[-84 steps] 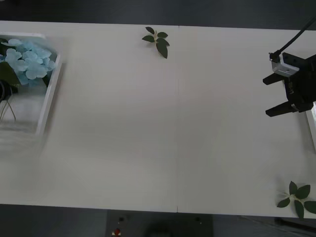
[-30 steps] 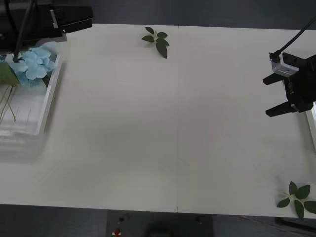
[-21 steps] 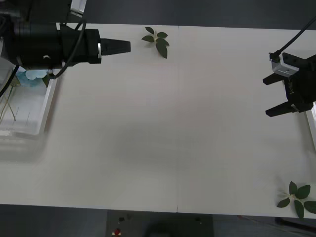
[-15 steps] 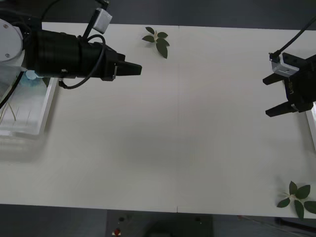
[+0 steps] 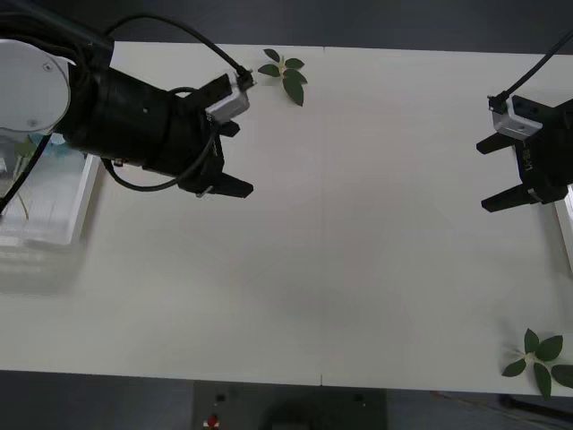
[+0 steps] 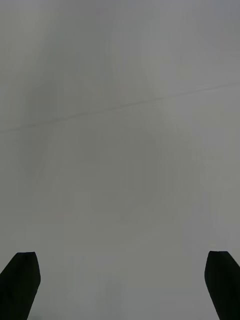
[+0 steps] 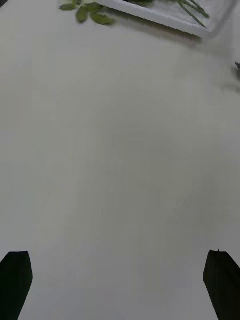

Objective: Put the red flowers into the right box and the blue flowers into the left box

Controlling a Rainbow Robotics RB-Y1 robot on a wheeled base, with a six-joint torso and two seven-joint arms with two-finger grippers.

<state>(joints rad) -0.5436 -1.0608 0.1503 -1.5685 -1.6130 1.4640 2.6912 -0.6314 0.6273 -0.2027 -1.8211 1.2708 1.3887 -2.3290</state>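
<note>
The left box (image 5: 82, 193) sits behind the left claw (image 5: 235, 143) (fingers spread).

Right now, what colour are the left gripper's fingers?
Black, clearest in the front view: left gripper.

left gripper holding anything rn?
No. The left gripper is open over bare table, nothing between its fingers.

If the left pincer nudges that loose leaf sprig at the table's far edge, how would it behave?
The leaf sprig lies flat with thin spread leaves, so it probably weighs little and slides or spins easily. The leaves likely flex rather than push stiffly. The open left pincer sits just beside it.
</note>
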